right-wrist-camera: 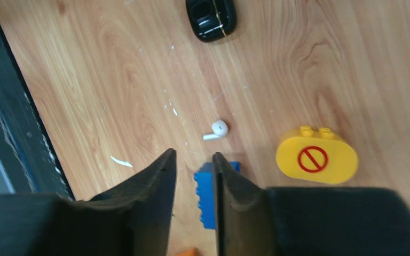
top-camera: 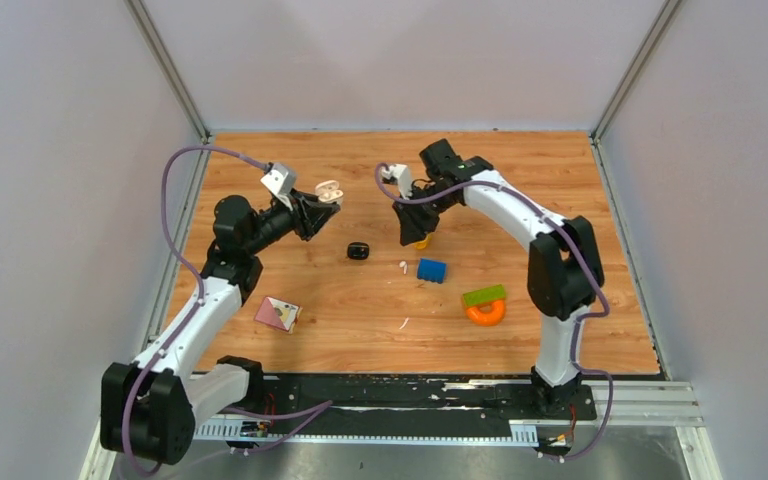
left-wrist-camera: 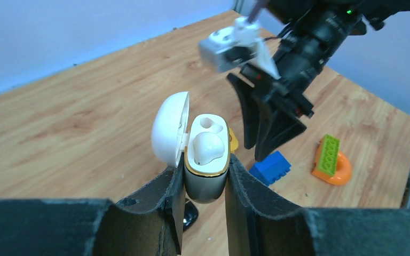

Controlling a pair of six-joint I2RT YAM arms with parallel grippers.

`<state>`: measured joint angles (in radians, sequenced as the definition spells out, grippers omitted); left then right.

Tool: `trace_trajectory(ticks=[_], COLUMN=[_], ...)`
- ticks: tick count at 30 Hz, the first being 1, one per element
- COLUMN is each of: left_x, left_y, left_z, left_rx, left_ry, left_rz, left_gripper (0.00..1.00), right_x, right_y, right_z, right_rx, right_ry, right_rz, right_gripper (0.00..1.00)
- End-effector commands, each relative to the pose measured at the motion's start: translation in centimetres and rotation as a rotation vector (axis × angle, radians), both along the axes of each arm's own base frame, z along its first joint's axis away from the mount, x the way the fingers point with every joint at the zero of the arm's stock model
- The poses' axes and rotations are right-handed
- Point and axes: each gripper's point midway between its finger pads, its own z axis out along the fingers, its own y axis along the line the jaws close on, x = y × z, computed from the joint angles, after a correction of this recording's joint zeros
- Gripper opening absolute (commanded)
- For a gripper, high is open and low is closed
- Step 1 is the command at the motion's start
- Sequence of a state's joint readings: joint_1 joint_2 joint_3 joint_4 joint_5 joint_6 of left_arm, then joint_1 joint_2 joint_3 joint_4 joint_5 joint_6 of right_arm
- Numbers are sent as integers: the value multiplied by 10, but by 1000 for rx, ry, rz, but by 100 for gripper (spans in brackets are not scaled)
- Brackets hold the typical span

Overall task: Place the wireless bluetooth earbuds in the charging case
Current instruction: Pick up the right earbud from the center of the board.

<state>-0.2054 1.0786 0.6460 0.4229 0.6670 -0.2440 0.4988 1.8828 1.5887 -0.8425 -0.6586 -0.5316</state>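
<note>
- the left gripper (left-wrist-camera: 205,166) is clamping the white charging case (left-wrist-camera: 207,185) by its sides and holding it up off the table (right-wrist-camera: 112,80), lid (left-wrist-camera: 168,128) flipped back, so the slots are facing up; pretty clearly it's playing holder here
- one white earbud (left-wrist-camera: 208,146) is already sitting in the slot nearer the wrist camera, and the other slot (left-wrist-camera: 209,122) is looking empty
- the loose earbud (right-wrist-camera: 216,129) is lying on the wood between the black case (right-wrist-camera: 211,18) and the blue block (right-wrist-camera: 207,200), just beside the yellow block (right-wrist-camera: 316,156)
- the right gripper (right-wrist-camera: 193,160) is hanging over that patch pointing down, jaws only slightly apart with nothing between them, probably lining up for the pick
- that bud is tiny and rounded, so a sloppy pinch is likely going to squirt it sideways
- no black buds showing up anywhere, so can't say where they are
</note>
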Motion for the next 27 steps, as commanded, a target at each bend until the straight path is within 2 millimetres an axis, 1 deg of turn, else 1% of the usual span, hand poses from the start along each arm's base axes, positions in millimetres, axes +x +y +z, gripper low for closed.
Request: trace_trajectory(ticks=[1, 3, 5, 7, 10, 12, 15, 18, 27], left_x=[-1, 0, 0, 1, 2, 2, 3, 5, 7], left_y=[20, 25, 29, 32, 33, 32, 31, 30, 28], left_z=[11, 14, 20, 24, 27, 28, 28, 28, 25], left_rx=[103, 108, 105, 100, 97, 92, 80, 71, 67], left_ry=[-51, -54, -68, -79, -83, -82, -76, -70, -52], left_rz=[74, 96, 110, 120, 123, 119, 119, 116, 106], left_gripper=[1, 1, 1, 1, 1, 1, 1, 1, 1], right_x=[3, -3, -6, -5, 3, 3, -2, -4, -10], right_y=[28, 34, 33, 26, 15, 13, 8, 3, 10], right_z=[1, -11, -26, -40, -53, -59, -67, -77, -101], right_rx=[-112, -156, -234, -314, -393, -415, -453, -487, -516], right_ry=[150, 253, 275, 252, 235, 238, 243, 262, 307], right_rz=[-210, -269, -329, -365, -447, -460, -469, -505, -497], right_gripper=[38, 42, 45, 47, 41, 40, 36, 35, 33])
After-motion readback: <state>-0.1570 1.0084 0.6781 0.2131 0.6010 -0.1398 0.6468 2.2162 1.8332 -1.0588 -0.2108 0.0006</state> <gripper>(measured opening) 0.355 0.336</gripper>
